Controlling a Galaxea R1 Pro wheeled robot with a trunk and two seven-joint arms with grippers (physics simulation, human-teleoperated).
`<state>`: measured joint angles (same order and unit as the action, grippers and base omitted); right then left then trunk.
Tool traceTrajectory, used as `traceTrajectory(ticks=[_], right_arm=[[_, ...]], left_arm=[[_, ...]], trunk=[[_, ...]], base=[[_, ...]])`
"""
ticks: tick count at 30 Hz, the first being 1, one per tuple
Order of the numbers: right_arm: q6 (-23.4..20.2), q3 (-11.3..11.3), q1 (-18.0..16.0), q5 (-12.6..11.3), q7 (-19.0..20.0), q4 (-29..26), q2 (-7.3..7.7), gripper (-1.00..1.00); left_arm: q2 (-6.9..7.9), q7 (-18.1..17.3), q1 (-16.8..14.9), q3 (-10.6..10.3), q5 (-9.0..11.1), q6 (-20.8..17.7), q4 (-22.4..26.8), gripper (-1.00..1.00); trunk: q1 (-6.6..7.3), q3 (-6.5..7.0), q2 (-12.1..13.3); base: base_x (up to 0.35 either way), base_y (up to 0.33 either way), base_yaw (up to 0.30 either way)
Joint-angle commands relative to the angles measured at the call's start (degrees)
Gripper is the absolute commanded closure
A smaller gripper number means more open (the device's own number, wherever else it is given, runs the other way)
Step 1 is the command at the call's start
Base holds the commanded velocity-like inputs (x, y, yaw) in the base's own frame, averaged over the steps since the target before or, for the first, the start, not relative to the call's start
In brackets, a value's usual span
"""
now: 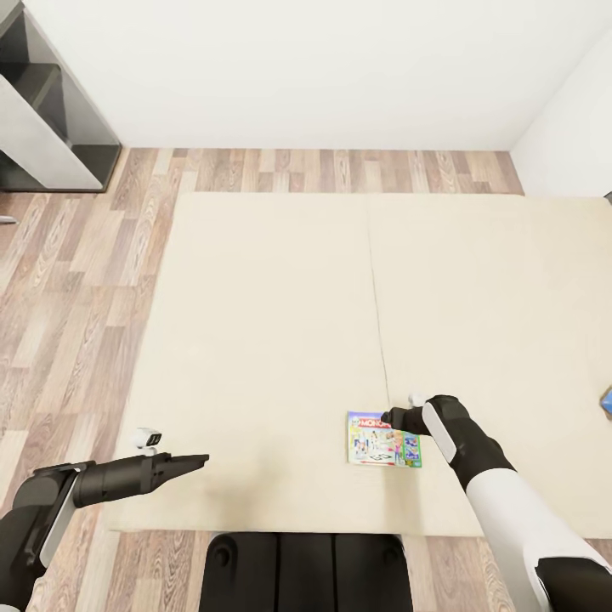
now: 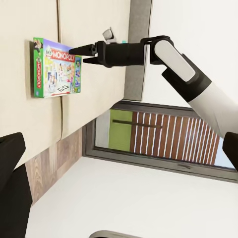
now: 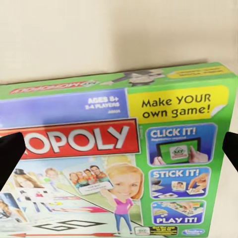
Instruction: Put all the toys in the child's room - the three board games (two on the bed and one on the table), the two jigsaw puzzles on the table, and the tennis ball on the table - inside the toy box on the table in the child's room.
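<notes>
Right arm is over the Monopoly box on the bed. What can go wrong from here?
1. The Monopoly box lies flat on the bed; the right gripper has open fingers hovering at its edge, and a box this wide may not fit between them, so the grasp could slip.
2. Pressing down on the soft mattress might tilt or push the box away.
3. The blue item at the bed's right edge is barely in view.

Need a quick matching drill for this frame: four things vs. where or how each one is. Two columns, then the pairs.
Things:
1. colourful flat Monopoly game box
2. right claw
3. left claw
4. dark-grey shelf unit

Places or states:
A. over the near left edge of the wide cream bed, away from any toy
B. lying flat on the bed near its middle seam
C. by the wall, far left
D. fingers open, just above the game box

Pairs: 1-B, 2-D, 3-A, 4-C
</notes>
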<state>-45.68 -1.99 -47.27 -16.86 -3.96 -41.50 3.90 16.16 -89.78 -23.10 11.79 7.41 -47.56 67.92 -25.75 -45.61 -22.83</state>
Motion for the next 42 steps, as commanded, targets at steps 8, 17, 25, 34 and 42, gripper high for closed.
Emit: traceTrajectory(ticks=[8, 17, 25, 34, 42], right_arm=[[-0.2, -0.2, 0.0, -0.5, -0.4, -0.1, 0.05, -1.00], [-0.2, -0.2, 0.0, -0.5, -0.4, -0.1, 0.11, -1.00], [-0.2, -0.2, 0.0, -0.5, -0.4, -0.1, 0.14, -1.00], [-0.2, -1.1, 0.0, -0.5, 0.7, -0.1, 0.20, -1.00], [0.2, -1.7, -0.1, -0.5, 4.9, -0.1, 2.90, -1.00]], left_arm=[[-0.06, -0.2, 0.0, -0.1, -0.1, -0.6, 0.0, -1.00], [-0.07, -0.2, 0.0, -0.1, -0.1, -0.6, 0.0, -1.00], [-0.04, -0.2, 0.0, -0.1, -0.1, -0.6, 0.0, -1.00], [0.01, -0.2, 0.0, 0.0, -0.1, -0.6, 0.0, -1.00], [0.02, -0.2, 0.0, 0.0, -0.1, -0.6, 0.0, -1.00]], trunk=[[-0.03, 0.14, -0.1], [-0.03, 0.64, -0.1], [-0.03, 0.71, -0.1], [-0.03, 0.72, -0.1], [-0.03, 0.72, -0.1]], base=[[0.000, 0.000, 0.002], [0.000, 0.000, 0.000], [0.000, 0.000, 0.000], [0.000, 0.000, 0.000], [0.000, 0.000, 0.000]])
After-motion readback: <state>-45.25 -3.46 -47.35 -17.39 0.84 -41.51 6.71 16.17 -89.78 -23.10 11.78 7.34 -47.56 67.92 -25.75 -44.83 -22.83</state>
